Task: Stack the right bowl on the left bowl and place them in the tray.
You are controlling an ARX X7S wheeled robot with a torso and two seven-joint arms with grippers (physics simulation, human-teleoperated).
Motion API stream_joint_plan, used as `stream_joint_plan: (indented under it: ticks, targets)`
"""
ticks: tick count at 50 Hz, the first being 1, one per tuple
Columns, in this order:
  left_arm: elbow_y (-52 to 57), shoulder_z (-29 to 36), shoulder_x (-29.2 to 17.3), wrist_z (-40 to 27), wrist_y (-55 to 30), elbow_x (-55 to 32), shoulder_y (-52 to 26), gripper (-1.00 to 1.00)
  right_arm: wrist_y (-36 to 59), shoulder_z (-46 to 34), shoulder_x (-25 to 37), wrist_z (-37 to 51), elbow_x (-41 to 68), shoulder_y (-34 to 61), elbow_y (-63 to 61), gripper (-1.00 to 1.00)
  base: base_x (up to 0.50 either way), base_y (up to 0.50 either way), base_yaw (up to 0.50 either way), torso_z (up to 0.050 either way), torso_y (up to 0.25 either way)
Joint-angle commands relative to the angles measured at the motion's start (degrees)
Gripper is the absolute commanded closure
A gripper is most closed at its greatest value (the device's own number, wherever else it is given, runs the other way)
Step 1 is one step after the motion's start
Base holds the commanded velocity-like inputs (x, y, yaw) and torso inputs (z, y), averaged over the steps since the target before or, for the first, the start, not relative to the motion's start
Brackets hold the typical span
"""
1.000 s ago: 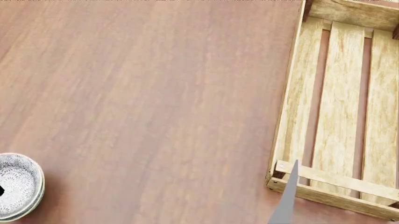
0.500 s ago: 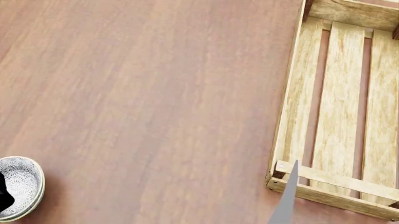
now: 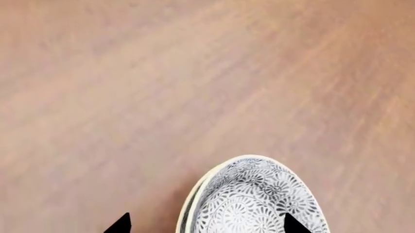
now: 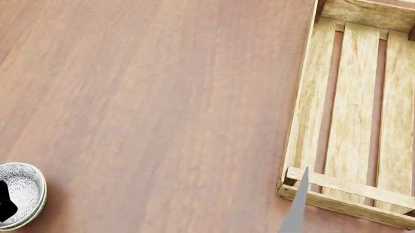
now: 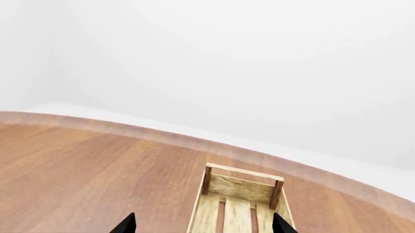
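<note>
Two grey-white patterned bowls (image 4: 25,191) sit nested on the table at the head view's bottom left. In the left wrist view the stack (image 3: 253,199) shows a double rim. My left gripper (image 3: 207,226) is open, with one fingertip (image 3: 120,225) outside the rim and the other over the bowl's inside. One black fingertip (image 4: 5,204) shows over the bowls in the head view. The pale wooden tray (image 4: 353,111) lies at the right and is empty where visible. My right gripper (image 5: 203,226) is open and empty, facing the tray (image 5: 238,201).
The brown wooden table (image 4: 162,107) stretches between the bowls and the tray. A grey sliver of my right arm (image 4: 298,206) crosses the tray's near left corner. A white wall (image 5: 227,63) rises behind the table's curved far edge.
My left fingertip has come further in over the bowls. The bowl stack has shifted slightly down in the head view. The tray and right arm have not moved.
</note>
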Motion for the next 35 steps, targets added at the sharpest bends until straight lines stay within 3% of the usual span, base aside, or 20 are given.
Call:
stream_joint_plan:
  ticks: [1,35]
  targets:
    - [-2.86,-2.32,2.72,3.61,2.39,-0.82,0.68,-1.0,-0.31,1.27,-1.44,-0.08,-0.61,0.3,0.02,-1.0,0.0,0.0,0.0,0.0,0.0]
    - [-11.11,-1.17,6.2,9.83,2.68,-2.33,-2.62,-1.0,-0.22,1.47,-1.38,-0.09,-0.66,0.08,0.02,-1.0,0.0,0.0,0.0,0.0,0.0]
